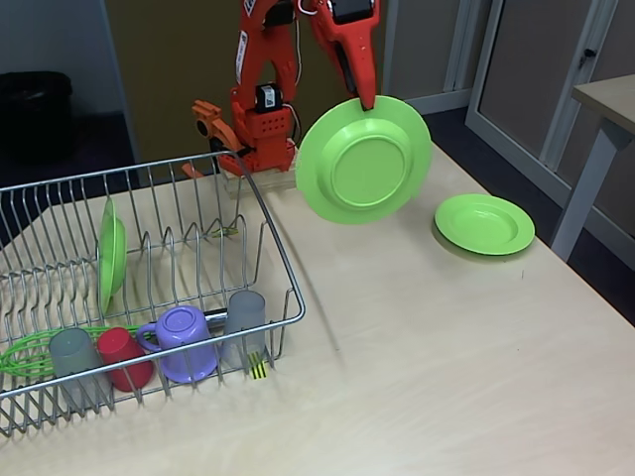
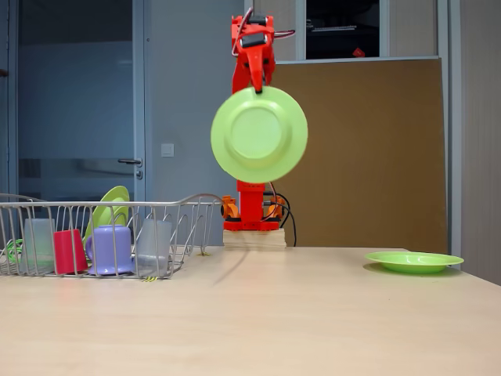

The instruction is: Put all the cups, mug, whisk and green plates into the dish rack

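Observation:
My orange gripper (image 1: 369, 99) (image 2: 258, 88) is shut on the top rim of a green plate (image 1: 363, 159) (image 2: 259, 134), which hangs on edge high above the table, right of the dish rack (image 1: 288, 288) (image 2: 192, 202). A second green plate (image 1: 484, 223) (image 2: 413, 261) lies flat on the table at the right. Inside the rack a third green plate (image 1: 111, 252) (image 2: 108, 210) stands on edge. Along the rack's front sit a grey cup (image 1: 71, 354) (image 2: 37, 239), the red cup (image 1: 125, 356) (image 2: 68, 251), the purple mug (image 1: 185, 340) (image 2: 111, 249), another grey cup (image 1: 245, 315) (image 2: 153, 243) and the green whisk (image 1: 25, 352) (image 2: 12, 251).
The arm's orange base (image 1: 260, 129) (image 2: 252, 211) stands on a wooden block at the table's far edge. A second table's leg (image 1: 587, 188) stands off to the right in a fixed view. Bare tabletop (image 1: 417, 337) stretches between the rack and the flat plate.

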Available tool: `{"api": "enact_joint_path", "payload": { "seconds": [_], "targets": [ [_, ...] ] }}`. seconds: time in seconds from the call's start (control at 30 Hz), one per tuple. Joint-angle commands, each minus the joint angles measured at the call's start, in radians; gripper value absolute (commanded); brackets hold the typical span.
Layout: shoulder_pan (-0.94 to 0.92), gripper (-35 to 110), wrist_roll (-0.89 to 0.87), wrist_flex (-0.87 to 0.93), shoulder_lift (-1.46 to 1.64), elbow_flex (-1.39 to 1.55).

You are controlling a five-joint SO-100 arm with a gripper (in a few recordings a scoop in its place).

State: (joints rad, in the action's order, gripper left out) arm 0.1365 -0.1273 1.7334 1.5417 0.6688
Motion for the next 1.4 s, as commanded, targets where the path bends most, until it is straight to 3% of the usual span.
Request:
{"api": "enact_joint_path", "payload": {
  "seconds": [0.0,0.37,0.57,0.83,1.37],
  "targets": [
    [-0.101,0,0.034,-0.074,0.143,0.094],
    [-0.522,0,0.023,-0.546,0.552,0.859],
    [-0.673,0,0.034,-0.735,0.627,1.108],
    [-0.746,0,0.008,-0.845,0.687,1.289],
    [-0.765,0,-0.035,-0.882,0.770,1.431]
  ]
}}
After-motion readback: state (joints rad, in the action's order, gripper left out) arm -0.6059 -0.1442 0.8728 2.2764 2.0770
